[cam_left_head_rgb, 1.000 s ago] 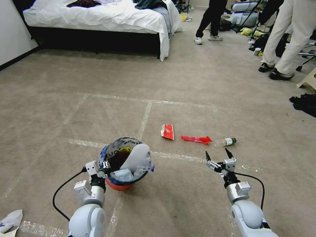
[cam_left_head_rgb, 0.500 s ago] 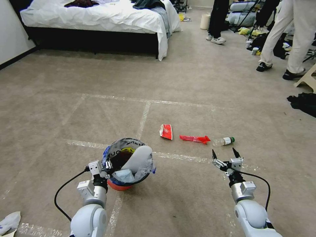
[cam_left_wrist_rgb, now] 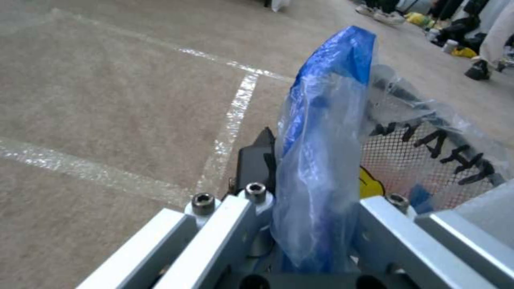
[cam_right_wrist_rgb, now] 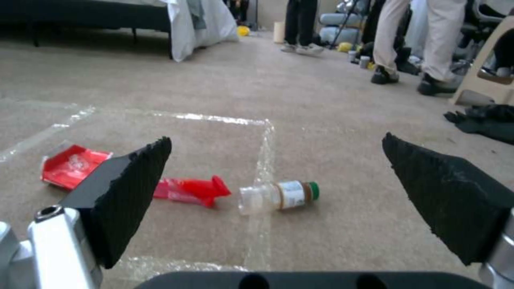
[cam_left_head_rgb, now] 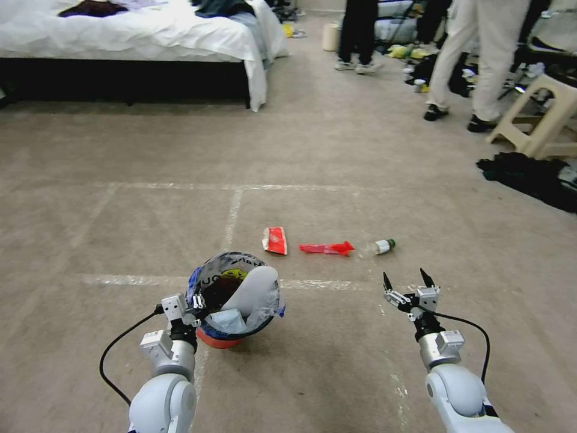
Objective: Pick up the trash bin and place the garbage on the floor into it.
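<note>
Left arm reaches forward from the lower left of the head view, forearm angled up and slightly inward, black cable looping off its side. Left end effector (cam_left_head_rgb: 193,302) is clamped on the near-left rim of the trash bin (cam_left_head_rgb: 225,338). In the left wrist view the blue edge of the plastic bag (cam_left_wrist_rgb: 327,132) is pinched between its fingers (cam_left_wrist_rgb: 257,160), with black and yellow print visible on the liner behind. The bin is red and round, and holds a white oblong foam piece (cam_left_head_rgb: 251,287) leaning against the far-right rim, plus pale crumpled material beneath it.

Right arm extends forward from the lower right, wrist roughly level, cable arcing to the right. Right end effector (cam_left_head_rgb: 409,281) is spread wide and holds nothing, touching nothing; the black pointed fingers (cam_right_wrist_rgb: 128,176) stand well apart in the right wrist view.

Beyond the right end effector, on the carpet floor (cam_left_head_rgb: 120,228), three pieces of garbage lie in a row, close to one another: a clear bottle with green cap (cam_left_head_rgb: 377,246) on its side, a twisted red wrapper (cam_left_head_rgb: 326,248) just to its left, then a flattened red packet (cam_left_head_rgb: 276,240). Tape lines (cam_left_head_rgb: 231,216) cross the carpet around them.

Farther off: a bed (cam_left_head_rgb: 150,42) at the far left, a pile of dark clothes (cam_left_head_rgb: 529,177) and a beige stool (cam_left_head_rgb: 541,114) at the far right.
</note>
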You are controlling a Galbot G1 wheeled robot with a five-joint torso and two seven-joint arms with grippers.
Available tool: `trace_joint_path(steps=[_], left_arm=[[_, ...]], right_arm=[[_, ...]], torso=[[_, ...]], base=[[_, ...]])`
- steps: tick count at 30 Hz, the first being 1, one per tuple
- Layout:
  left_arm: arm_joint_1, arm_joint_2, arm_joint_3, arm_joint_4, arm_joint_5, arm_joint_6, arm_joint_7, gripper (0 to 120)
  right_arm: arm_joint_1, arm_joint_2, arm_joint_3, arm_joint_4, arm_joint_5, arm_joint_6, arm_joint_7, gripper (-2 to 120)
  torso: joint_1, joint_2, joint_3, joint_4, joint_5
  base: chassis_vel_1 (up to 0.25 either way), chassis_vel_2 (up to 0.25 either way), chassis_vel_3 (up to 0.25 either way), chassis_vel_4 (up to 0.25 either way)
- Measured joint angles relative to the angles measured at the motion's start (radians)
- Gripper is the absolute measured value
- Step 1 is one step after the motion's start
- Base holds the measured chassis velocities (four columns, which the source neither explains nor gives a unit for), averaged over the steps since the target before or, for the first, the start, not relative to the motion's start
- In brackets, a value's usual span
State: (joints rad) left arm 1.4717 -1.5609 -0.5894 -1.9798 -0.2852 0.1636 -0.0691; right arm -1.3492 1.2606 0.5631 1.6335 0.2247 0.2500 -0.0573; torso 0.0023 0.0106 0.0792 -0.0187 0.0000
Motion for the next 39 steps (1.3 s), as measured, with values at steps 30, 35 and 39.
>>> trace_joint_path(steps=[30, 35, 39], left_arm=[[-0.003, 0.004, -0.015, -0.012, -0.026, 0.002, -0.002, 4], [-0.004, 0.003, -0.017, -0.013, -0.026, 0.003, -0.003, 4], [-0.004, 0.003, -0.023, -0.012, -0.026, 0.003, -0.004, 4]], right_arm=[[0.005, -0.006, 0.005, -0.001, 0.012, 0.022, -0.025, 100], [0.012, -0.008, 0.002, -0.008, 0.011, 0.030, -0.026, 100], [0.022, -0.012, 0.001, -0.016, 0.011, 0.034, -0.026, 100]], torso=[[0.000, 0.000, 0.000, 0.0005, -0.0001], [0.001, 0.000, 0.000, 0.0004, 0.0000], [0.001, 0.000, 0.000, 0.0007, 0.0000]], base=[[-0.151, 0.143, 0.141, -0.148], [-0.275, 0.286, 0.274, -0.279], [-0.112, 0.110, 0.122, -0.102]])
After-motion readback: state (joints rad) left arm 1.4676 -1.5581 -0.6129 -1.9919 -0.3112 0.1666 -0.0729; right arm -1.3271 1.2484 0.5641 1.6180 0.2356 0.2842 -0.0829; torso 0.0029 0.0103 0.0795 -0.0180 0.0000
